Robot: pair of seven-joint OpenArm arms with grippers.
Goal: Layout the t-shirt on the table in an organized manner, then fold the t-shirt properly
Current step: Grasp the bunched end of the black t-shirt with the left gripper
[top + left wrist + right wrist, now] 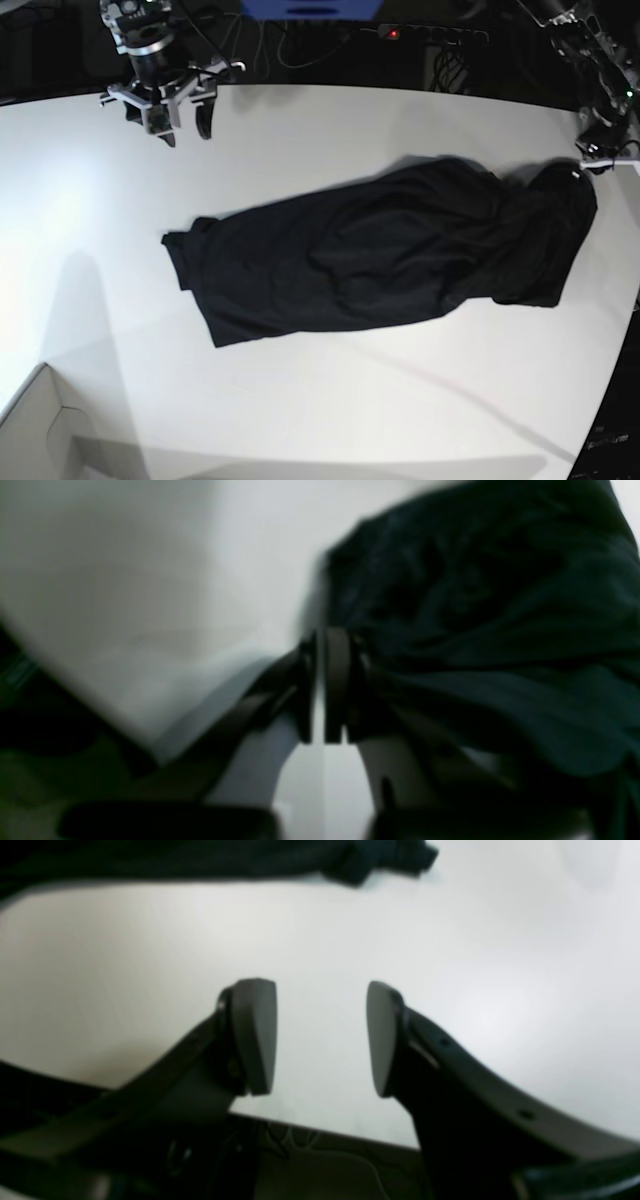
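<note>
The black t-shirt (380, 250) lies crumpled lengthwise across the middle of the white table (300, 400). Its bunched right end rises toward my left gripper (583, 165). In the left wrist view the left gripper (320, 640) is shut, with only a thin bright slit between its pads. The t-shirt (500, 630) presses against the outer side of one finger, and I cannot tell whether any fabric is pinched. My right gripper (185, 128) hovers at the table's far left edge, well away from the cloth. In its own view the right gripper (320, 990) is open and empty, with the t-shirt (200, 860) far ahead.
A pale cardboard box (35, 430) sits at the near left corner. Cables and a power strip (430, 35) run behind the table's far edge. The table's curved edge (615, 330) passes close to the shirt's right end.
</note>
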